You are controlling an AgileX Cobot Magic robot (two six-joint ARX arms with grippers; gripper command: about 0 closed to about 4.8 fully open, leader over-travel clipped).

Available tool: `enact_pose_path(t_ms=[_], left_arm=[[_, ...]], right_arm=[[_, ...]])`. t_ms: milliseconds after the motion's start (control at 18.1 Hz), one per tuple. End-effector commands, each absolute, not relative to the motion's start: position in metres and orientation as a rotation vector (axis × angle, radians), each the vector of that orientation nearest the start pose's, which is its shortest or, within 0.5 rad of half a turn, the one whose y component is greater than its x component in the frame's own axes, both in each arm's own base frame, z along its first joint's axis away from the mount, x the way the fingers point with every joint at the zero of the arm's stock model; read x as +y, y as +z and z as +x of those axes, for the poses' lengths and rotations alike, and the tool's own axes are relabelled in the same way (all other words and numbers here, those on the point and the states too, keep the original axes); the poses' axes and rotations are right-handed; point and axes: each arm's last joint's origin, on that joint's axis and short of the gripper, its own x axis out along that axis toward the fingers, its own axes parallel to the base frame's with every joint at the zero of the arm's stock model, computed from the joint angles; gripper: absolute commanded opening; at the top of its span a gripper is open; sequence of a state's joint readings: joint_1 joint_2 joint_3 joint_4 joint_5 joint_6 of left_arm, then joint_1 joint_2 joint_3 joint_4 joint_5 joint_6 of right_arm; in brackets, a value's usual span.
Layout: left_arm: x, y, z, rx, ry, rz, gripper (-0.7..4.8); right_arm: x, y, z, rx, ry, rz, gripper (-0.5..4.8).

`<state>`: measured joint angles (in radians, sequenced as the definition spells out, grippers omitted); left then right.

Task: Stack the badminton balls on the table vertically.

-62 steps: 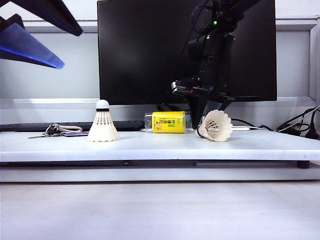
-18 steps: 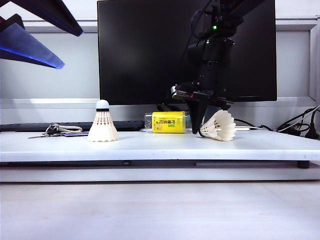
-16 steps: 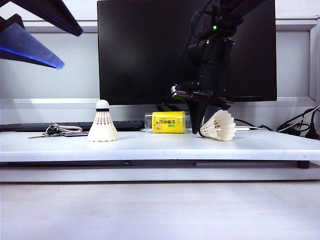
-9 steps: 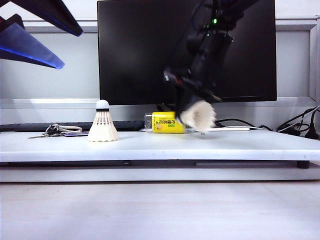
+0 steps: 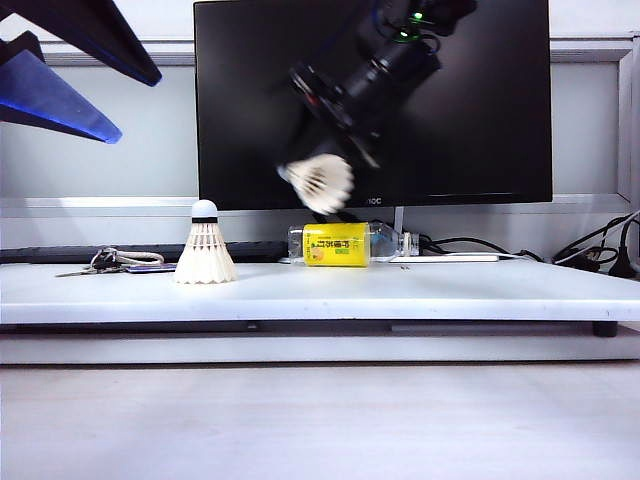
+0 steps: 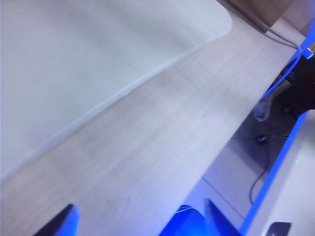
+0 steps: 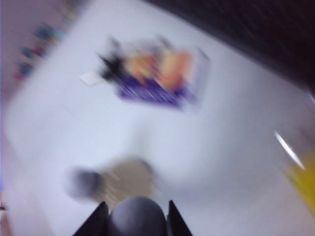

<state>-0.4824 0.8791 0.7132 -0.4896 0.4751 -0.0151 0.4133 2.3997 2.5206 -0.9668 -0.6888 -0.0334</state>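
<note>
Exterior view — right hand (image 5: 312, 172) grips blurred white shuttlecock (image 5: 318, 183).

Two shuttlecocks out there: one (image 5: 205, 246) standing upright on the counter (image 5: 320, 292), one (image 5: 318, 182) up in the air. One yellow-labelled bottle (image 5: 345, 244) lying on its side, one black monitor (image 5: 250, 100) behind, one bunch of keys (image 5: 110, 262), and two tools, left (image 5: 40, 60) and right (image 5: 330, 150).

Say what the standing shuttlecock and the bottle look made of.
Standing shuttlecock: likely real feathers, matte cream, ribbed skirt; rounded white tip, perhaps cork under a coating. Bottle: clear, glossy, probably plastic, with yellow printed label.
</note>
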Motion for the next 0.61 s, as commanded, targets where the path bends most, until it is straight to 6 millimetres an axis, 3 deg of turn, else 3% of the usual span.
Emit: enact_pose_path(t_ms=[55,332,608], left_arm=[[-0.093,0.27,0.152,0.655,-0.877,0.026,3.4],[-0.092,0.269,0.154,0.646,-0.84,0.043,3.4],[-0.076,0.273,0.158,0.614,-0.726,0.013,3.4]], right_arm=[[0.242,0.321,0.455,0.731,1.141,0.127,1.35],[0.272,0.342,0.446,0.544,1.25,0.122,1.35],[0.28,0.351,0.444,0.453,1.278,0.119,1.36]])
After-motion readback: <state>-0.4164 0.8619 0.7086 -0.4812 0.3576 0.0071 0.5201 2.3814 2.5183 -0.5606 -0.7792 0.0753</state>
